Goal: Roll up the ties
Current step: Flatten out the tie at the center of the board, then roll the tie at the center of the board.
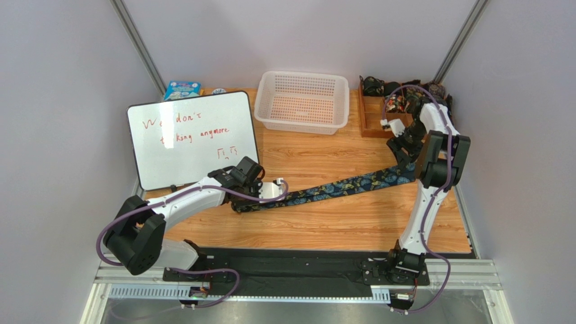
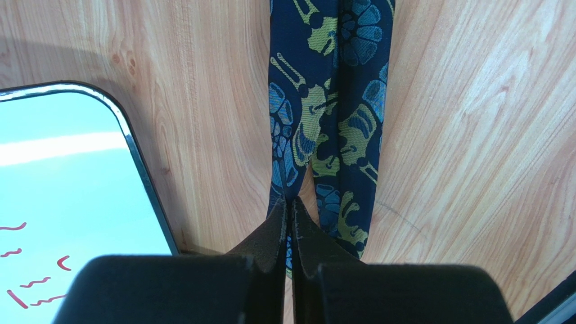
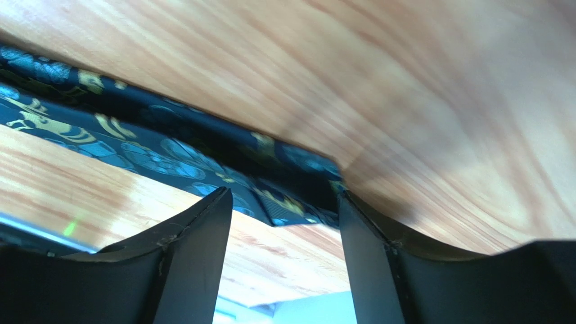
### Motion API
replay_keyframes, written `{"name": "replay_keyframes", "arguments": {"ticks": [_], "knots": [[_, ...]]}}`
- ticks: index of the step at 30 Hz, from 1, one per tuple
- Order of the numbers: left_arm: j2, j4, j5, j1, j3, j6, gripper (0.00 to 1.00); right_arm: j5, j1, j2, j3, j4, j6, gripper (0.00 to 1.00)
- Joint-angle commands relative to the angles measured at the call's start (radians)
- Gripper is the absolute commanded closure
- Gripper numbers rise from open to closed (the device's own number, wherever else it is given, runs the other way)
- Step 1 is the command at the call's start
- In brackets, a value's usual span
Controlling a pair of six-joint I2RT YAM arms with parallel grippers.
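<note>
Overhead view: a black necktie (image 1: pixel 338 185) printed with teal-blue and yellow paisley lies stretched across the wooden surface (image 1: pixel 324 226), running diagonally from the left gripper (image 1: pixel 274 191) near the middle up to the right gripper (image 1: pixel 408 160) at the right side. A whiteboard (image 1: pixel 193 138) with red handwriting lies at the left, just beside the tie's left end. A white perforated basket (image 1: pixel 304 101) stands at the far edge. To its right is a wooden tray (image 1: pixel 370 118) holding dark patterned items too small to identify. A blue box (image 1: pixel 181 89) sits behind the whiteboard.

Left wrist view: the left gripper (image 2: pixel 291 206) has its jaws together, tips meeting at the near end of the tie (image 2: pixel 338 101). Here the fabric shows as two strips lying side by side, parting slightly just ahead of the tips. It cannot be told whether cloth is pinched between the tips. The rounded corner of the whiteboard (image 2: pixel 67 202) lies to the left, apart from the tie, with bare surface (image 2: pixel 473 135) between and to the right.

Right wrist view: the right gripper (image 3: pixel 284 194) has its jaws apart, holding nothing. The cut end of the tie (image 3: pixel 135 145) sits between and just beyond the two tips, low against the surface (image 3: pixel 405 88). From there the tie trails away to the left.
</note>
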Motion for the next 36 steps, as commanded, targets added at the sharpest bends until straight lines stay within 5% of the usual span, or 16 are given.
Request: {"name": "replay_keyframes", "arguments": {"ticks": [1,8,16,25,29,32,36], "knots": [[-0.019,0.019,-0.012,0.001,0.011,-0.029,1.0,-0.08,-0.048,-0.04,-0.013,-0.307,0.0,0.35],[-0.053,0.009,-0.036,0.001,0.018,-0.041,1.0,-0.105,-0.046,-0.005,-0.051,-0.206,0.078,0.35],[-0.087,-0.009,-0.052,0.001,0.01,-0.064,1.0,0.136,-0.039,-0.084,-0.245,0.11,0.141,0.33],[-0.062,-0.014,-0.02,0.001,0.054,-0.108,1.0,-0.088,-0.124,-0.307,-0.199,0.1,0.161,0.28],[-0.057,-0.015,0.0,0.001,0.064,-0.119,1.0,-0.152,-0.135,-0.377,-0.28,0.035,0.166,0.37],[-0.053,-0.01,-0.004,0.001,0.065,-0.125,1.0,-0.134,-0.129,-0.4,-0.399,0.061,0.213,0.64],[-0.054,-0.006,-0.01,0.003,0.056,-0.145,1.0,-0.103,-0.115,-0.419,-0.519,0.148,0.281,0.73]]}}
